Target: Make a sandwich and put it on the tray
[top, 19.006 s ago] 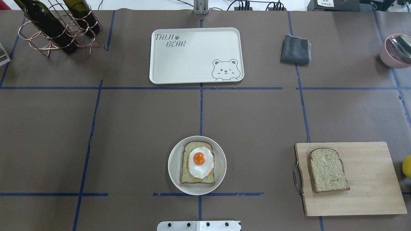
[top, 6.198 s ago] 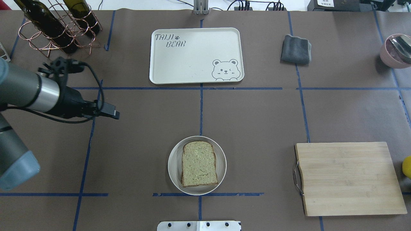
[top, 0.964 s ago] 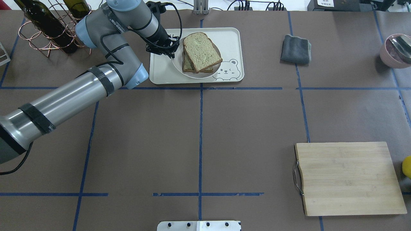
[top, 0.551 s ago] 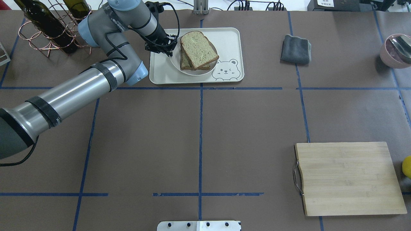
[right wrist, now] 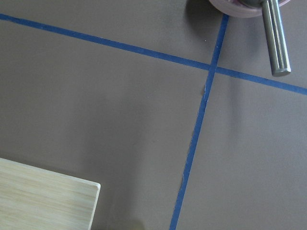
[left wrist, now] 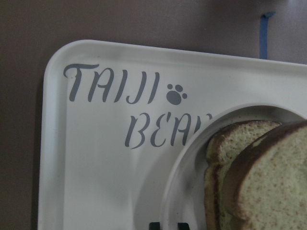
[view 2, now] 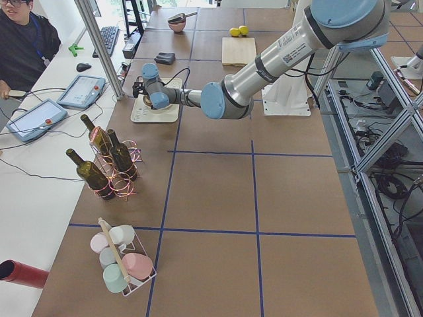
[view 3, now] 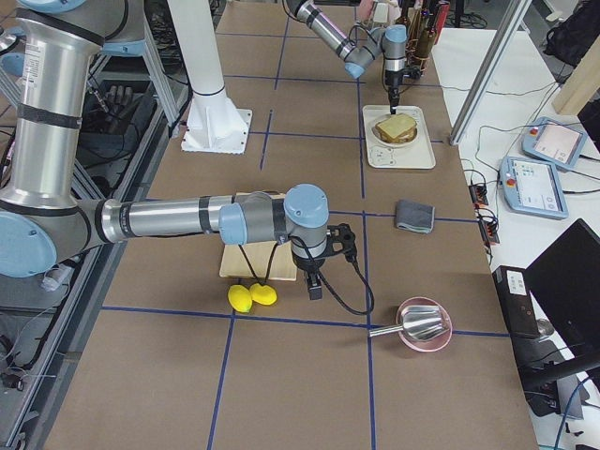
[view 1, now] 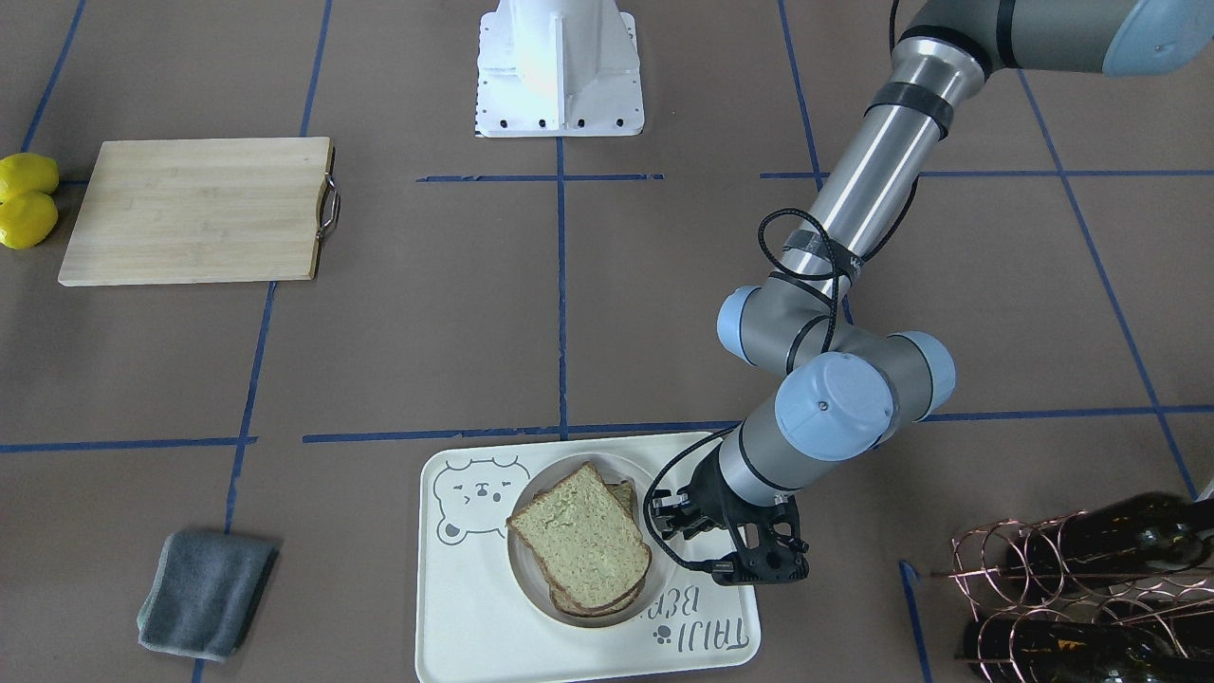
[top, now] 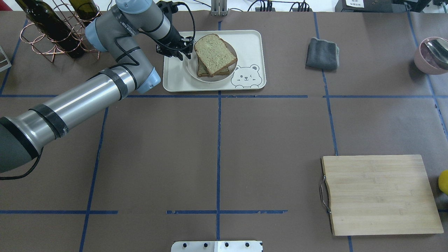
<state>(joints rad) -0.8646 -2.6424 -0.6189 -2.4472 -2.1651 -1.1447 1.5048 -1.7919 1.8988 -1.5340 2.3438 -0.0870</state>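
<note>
On the tray (top: 175, 77), a dish (top: 206, 78) with the sandwich (top: 214, 52).

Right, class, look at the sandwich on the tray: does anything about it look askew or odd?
The top bread slice is twisted against the lower slice, so their edges do not line up and the lower one peeks out. The sandwich also sits in a round white dish on the tray, hiding the end of its lettering.

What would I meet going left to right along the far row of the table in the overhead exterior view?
Wine bottle rack → left tool → sandwich on its white dish → grey cloth → pink bowl. The tray is left out, since it spans under both tool and sandwich.
</note>
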